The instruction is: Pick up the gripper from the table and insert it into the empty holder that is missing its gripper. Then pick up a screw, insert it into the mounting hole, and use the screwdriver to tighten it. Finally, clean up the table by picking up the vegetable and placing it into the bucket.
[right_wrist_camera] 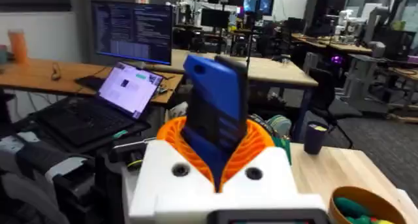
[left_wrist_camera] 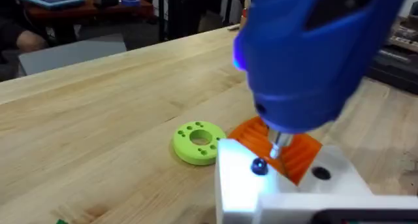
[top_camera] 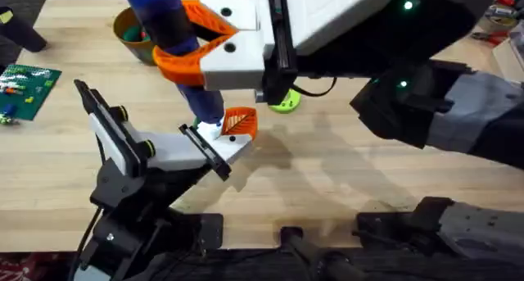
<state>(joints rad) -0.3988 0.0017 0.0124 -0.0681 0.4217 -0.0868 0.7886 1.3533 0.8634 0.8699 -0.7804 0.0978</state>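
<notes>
Screw-tightening step, I reckon. Orange ribbed gripper (top_camera: 239, 122) already sits in the white holder (top_camera: 214, 148), mid tabletop, a bit left of centre. Screwdriver (top_camera: 182, 43), thick blue cylinder, stands near upright over it; in the left wrist view its thin metal bit (left_wrist_camera: 277, 144) comes down beside a dark screw head (left_wrist_camera: 259, 166) on the holder's white face, just next to the wedge. Can't tell if the bit's seated in the head.

Right claw (top_camera: 214, 37) is clenched round the driver w/ its curved orange jaws & white blocks. Left claw: nearly closed.

Next move, my guess: line bit up w/ screw head, press down, spin. Slip risk, as the head is small and the holder plastic looks smooth.

Lime-green ring (left_wrist_camera: 196, 142) w/ holes lies flat just beyond the holder. Ochre bucket (top_camera: 128, 25) near far-left corner, red/green bits inside; cleanup not yet done afaict. Tabletop (top_camera: 352, 183) is pale grained wood.
</notes>
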